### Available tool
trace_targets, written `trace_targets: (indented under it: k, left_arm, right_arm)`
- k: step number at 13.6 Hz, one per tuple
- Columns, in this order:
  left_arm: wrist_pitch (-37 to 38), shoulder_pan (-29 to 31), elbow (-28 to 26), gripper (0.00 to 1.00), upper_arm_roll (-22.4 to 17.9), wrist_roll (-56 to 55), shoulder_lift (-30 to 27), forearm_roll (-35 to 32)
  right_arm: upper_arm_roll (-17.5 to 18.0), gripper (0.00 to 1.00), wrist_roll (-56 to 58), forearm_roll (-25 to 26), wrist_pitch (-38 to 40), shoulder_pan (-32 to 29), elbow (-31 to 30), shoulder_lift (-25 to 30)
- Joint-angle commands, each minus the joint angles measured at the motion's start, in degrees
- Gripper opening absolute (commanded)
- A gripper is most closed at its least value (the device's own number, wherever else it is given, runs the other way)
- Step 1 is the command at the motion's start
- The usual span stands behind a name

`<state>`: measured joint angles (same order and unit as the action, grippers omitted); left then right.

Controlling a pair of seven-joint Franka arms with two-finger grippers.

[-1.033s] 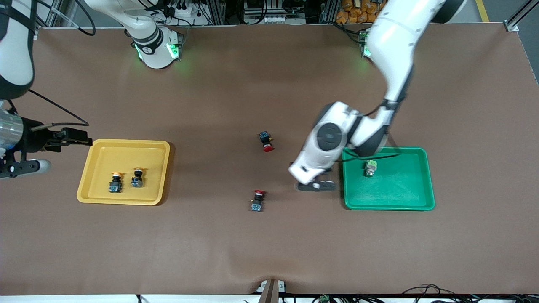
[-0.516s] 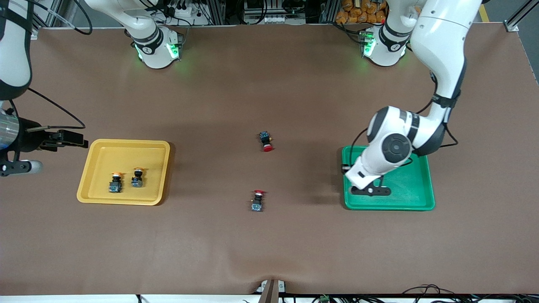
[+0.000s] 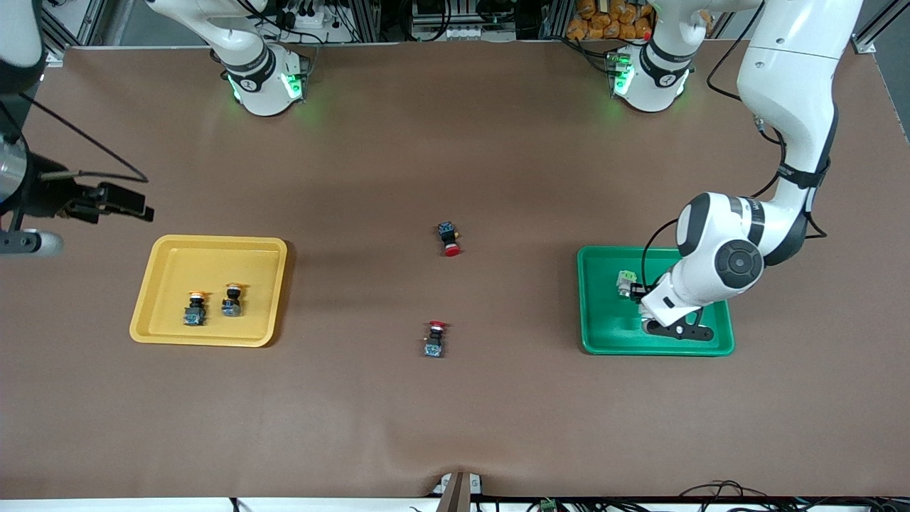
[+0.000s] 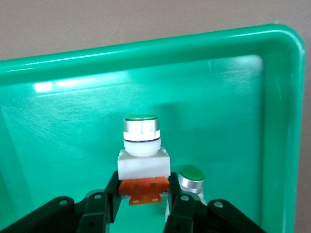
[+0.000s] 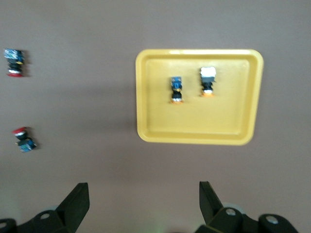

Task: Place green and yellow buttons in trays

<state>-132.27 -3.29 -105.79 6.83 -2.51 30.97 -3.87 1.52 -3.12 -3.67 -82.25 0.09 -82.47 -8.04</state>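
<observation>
The left gripper, squeezed on a green button, hangs over the green tray; the open right gripper rises

Two yellow-capped black buttons lie side by side in the yellow tray. In the green tray, a green-capped silver button rests, while a white orange-based one is held above it.

Brown mat-covered table fills view. Above table's top edge: aluminium frame rails, cables, orange items. Even overhead light.
</observation>
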Motion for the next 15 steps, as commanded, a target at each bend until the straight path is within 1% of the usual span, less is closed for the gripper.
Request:
trace_targets:
  k: [1,4,5,6,7,11,13,15]
  left_arm:
    - [-2.9,2.7,-2.1,0.0,0.8,4.3,0.4,-1.2]
    - [-3.7,3.3,-2.8,0.07,0.7,4.9,0.8,-1.2]
    - [-3.7,3.3,-2.7,0.29,0.7,4.9,0.8,-1.2]
    - [-3.7,3.3,-2.5,0.62,0.8,4.9,1.1,-1.2]
    - [-3.6,3.4,-2.3,1.0,0.8,5.0,1.0,-1.2]
    - [-2.9,3.3,-1.2,1.0,0.8,4.9,0.1,-1.2]
    - [-1.3,3.0,-0.4,1.0,0.9,4.7,-1.2,-1.1]
    - [1.9,2.8,1.8,1.0,0.9,4.6,-2.0,-1.1]
  right_arm:
    - [3.6,1.0,-4.3,4.1,0.1,-1.1,-3.0,2.7]
    - [3.7,1.0,-4.7,4.1,0.1,-1.2,-3.7,3.6]
    - [3.4,1.0,-4.0,4.1,0.4,-1.7,-3.8,3.6]
    - [3.1,1.0,-3.8,4.1,0.9,-1.8,-3.8,4.1]
    - [2.8,1.0,-3.8,4.1,1.1,-1.9,-3.8,4.8]
    - [-1.4,1.0,-3.5,4.1,1.5,-1.3,-3.4,5.8]
    - [-1.5,1.0,-0.2,4.1,2.5,-1.2,-3.3,7.0]
    - [-2.4,1.0,2.6,4.1,3.6,-1.1,-3.1,7.1]
